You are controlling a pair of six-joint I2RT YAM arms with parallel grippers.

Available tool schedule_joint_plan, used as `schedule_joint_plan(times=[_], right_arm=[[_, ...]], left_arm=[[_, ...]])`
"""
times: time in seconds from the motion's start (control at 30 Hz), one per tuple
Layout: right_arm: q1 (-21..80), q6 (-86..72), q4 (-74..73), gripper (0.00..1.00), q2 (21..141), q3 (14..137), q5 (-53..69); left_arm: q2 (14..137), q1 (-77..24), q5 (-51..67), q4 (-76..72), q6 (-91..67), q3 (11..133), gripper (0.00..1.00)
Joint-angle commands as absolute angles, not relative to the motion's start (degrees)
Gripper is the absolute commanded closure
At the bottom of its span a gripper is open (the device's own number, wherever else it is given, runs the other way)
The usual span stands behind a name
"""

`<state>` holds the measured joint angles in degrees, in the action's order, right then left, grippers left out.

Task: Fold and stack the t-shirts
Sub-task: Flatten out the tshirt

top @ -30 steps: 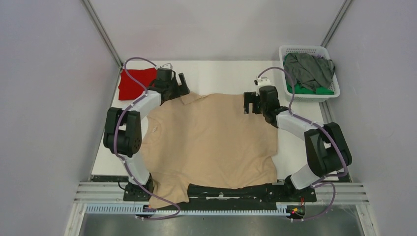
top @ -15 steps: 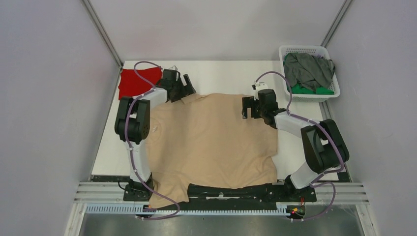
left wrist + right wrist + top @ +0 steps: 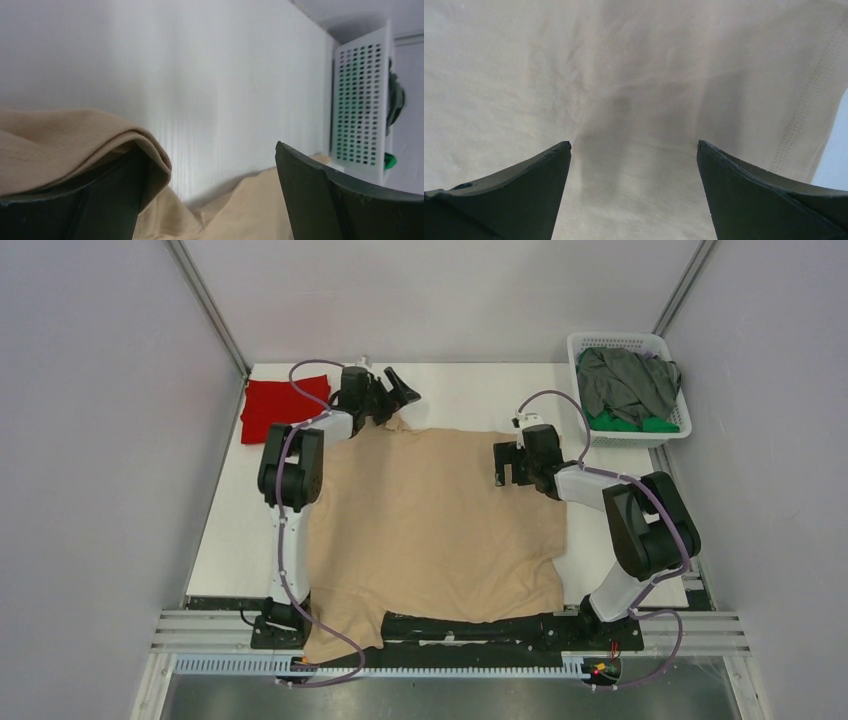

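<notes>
Now left fingers (image 3: pixel 345 205) shifted back, spread wide, big tan cotton t-shirt (image 3: pixel 430 520) hem draped over one. Right fingers (image 3: pixel 769 195) spread, empty. Folding not started.

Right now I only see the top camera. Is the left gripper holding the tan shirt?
Observer: Not clamped. Its wrist camera shows the left gripper open, with a fold of the beige shirt draped over one finger.
Operator: And the other one?
Observer: The right gripper is open too. Only flat cloth shows between its fingers.
Operator: Is it near the shirt's edge?
Observer: Yes. A stitched hem runs beside one finger, with bare table just past it.
</notes>
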<state>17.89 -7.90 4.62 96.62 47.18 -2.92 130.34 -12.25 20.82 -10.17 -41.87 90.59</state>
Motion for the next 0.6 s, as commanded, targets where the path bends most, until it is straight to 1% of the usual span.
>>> schedule_joint_plan(times=[0.0, 0.07, 0.17, 0.33, 0.43, 0.5, 0.57], right_arm=[[17.2, -7.5, 5.1, 0.02, 96.8, 49.8, -4.5], [17.1, -7.6, 4.9, 0.02, 96.8, 50.0, -4.5], [16.8, -7.7, 3.9, 0.02, 96.9, 50.3, -5.0], [16.7, -7.7, 3.1, 0.02, 96.5, 50.3, -6.0], [16.7, -7.7, 2.7, 0.02, 95.6, 50.3, -7.5], [16.5, -8.1, 2.0, 0.02, 94.9, 50.7, -8.9], [16.4, -8.8, 1.4, 0.02, 94.0, 51.1, -9.3]], left_arm=[[135.9, -12.7, 21.3, -18.9, -52.0, 100.7, 0.0], [139.0, -12.8, 17.3, -14.2, -52.7, 107.1, 0.0], [142.5, -13.0, 14.5, -6.9, -53.1, 117.1, 0.0], [144.7, -14.6, 8.3, 4.4, -47.3, 127.9, 0.0], [142.9, -14.7, 6.8, 9.5, -44.3, 128.4, 0.0], [138.6, -14.8, 5.4, 11.4, -40.4, 125.0, 0.0], [132.9, -15.1, 3.4, 12.7, -36.6, 118.4, 0.0]])
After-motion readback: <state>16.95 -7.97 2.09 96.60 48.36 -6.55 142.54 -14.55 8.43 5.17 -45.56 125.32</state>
